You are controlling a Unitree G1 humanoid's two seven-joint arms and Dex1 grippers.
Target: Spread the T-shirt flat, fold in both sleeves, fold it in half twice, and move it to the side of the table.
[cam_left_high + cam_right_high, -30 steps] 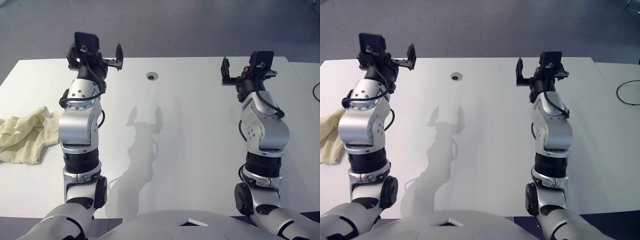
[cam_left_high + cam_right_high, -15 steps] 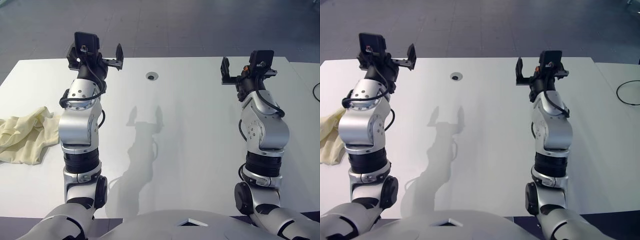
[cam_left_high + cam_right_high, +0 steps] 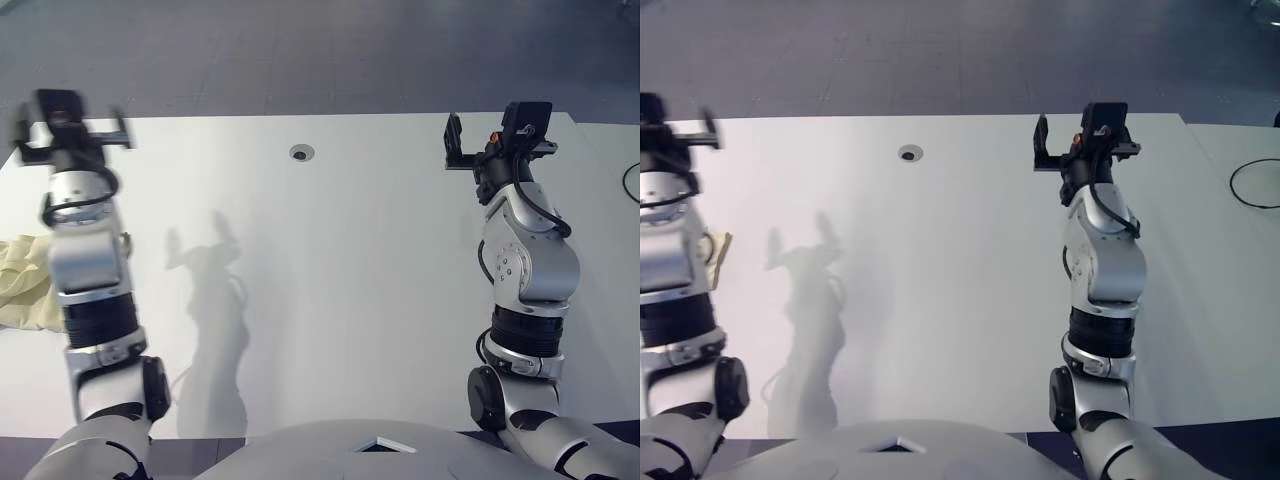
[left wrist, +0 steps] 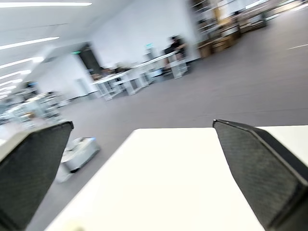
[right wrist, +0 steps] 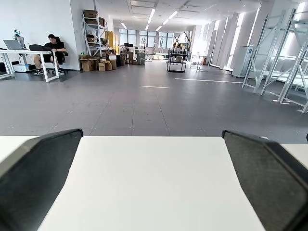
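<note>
The pale yellow T-shirt (image 3: 22, 290) is found lying crumpled, not spread, at the left edge of the white table (image 3: 340, 260), toward the near half of that side, and part of it is hidden behind the left arm. The left gripper (image 3: 70, 136) is held raised toward the table's far left corner, beyond the T-shirt and apart from it. Its fingers (image 4: 262, 168) are spread wide and nothing is held between them; the tabletop is seen through the gap in the left wrist view, which is blurred. The right gripper (image 3: 492, 142) is held up over the far right part of the table, near the far edge, and so is kept well apart from the T-shirt at the opposite side. Its fingers (image 5: 269, 178) are likewise spread wide and nothing is gripped; the tabletop is seen between them in the right wrist view. Both forearms reach out roughly level from the near edge, with the grippers pointed toward the far edge. A small round hole (image 3: 300, 153) is set in the tabletop near the far edge, between the two grippers. A loop of dark cable (image 3: 1255, 183) is seen lying on the white surface at the far right, beyond the right arm.
</note>
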